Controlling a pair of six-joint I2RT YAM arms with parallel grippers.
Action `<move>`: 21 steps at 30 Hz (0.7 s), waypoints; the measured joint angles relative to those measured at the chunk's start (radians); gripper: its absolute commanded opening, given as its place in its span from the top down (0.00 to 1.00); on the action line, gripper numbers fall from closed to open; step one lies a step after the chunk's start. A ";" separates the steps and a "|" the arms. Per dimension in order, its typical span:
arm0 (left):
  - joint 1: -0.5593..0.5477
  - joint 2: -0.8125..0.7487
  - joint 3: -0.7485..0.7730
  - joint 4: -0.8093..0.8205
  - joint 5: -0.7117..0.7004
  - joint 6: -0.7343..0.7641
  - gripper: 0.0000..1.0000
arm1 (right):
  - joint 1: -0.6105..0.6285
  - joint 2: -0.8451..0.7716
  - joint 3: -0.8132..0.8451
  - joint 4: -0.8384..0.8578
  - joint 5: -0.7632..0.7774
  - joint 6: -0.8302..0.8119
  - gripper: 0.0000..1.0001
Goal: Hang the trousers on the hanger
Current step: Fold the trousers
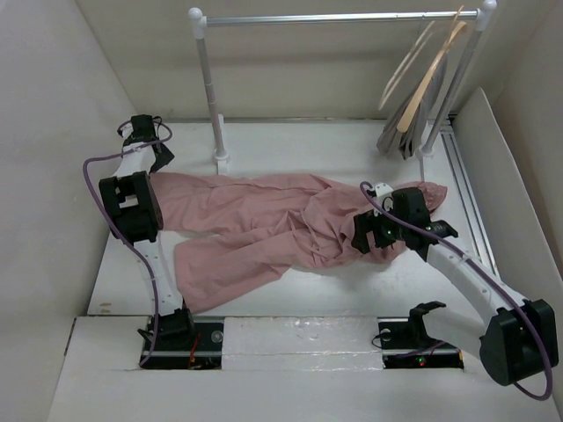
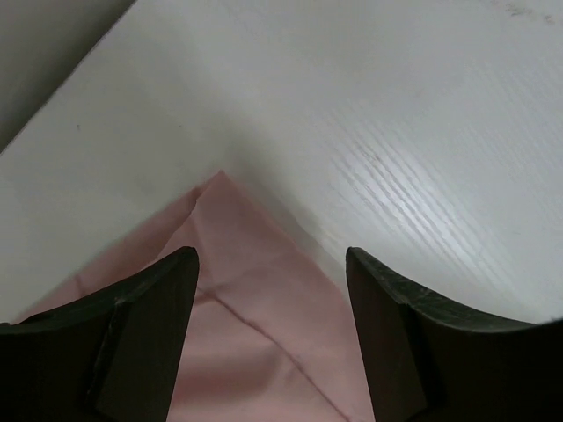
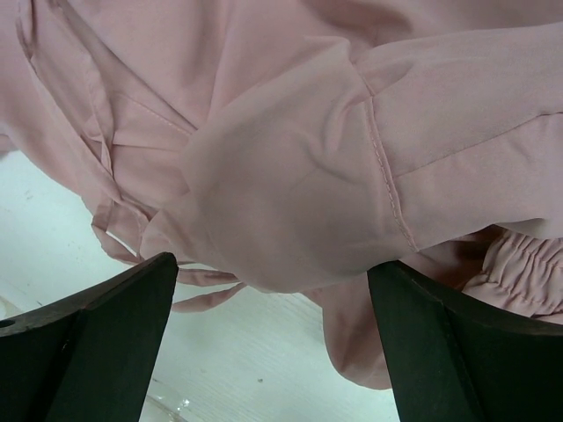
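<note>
so, white wooden table point(image 1: 290, 145): it carries the whole job; nothing has been lifted off it.
large dusty-pink fabric trousers point(image 1: 255, 220): spread flat across the middle of the table, both long legs running to the left and the gathered waist bunched at the right. no part is on any hanger, so the main step is not yet done.
white clothes rack with a metal rail point(image 1: 334, 18): stands at the back of the table, its left foot right at the trousers' back edge.
grey garment point(image 1: 394, 136): hangs at the rail's right end, not part of the job.
thin pale cream triangular hanger point(image 1: 405, 66): hooked on the rail's right end, blurred, just beside a broader tan wooden hanger point(image 1: 428, 79); it looks untouched and has to be fetched or the trousers brought up to it.
left gripper point(image 2: 270, 264): fingers spread apart, hovering above a leg-hem corner at the far left, gripping nothing.
right gripper point(image 3: 273, 264): fingers apart over the bunched waist fabric, not closed on it.
thin pink drawstrings point(image 3: 114, 220): trailing loose below the waist onto the table.
</note>
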 measured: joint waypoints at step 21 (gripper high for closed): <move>-0.032 0.055 0.200 -0.020 -0.084 -0.011 1.00 | -0.017 -0.012 0.038 -0.064 0.002 -0.058 0.00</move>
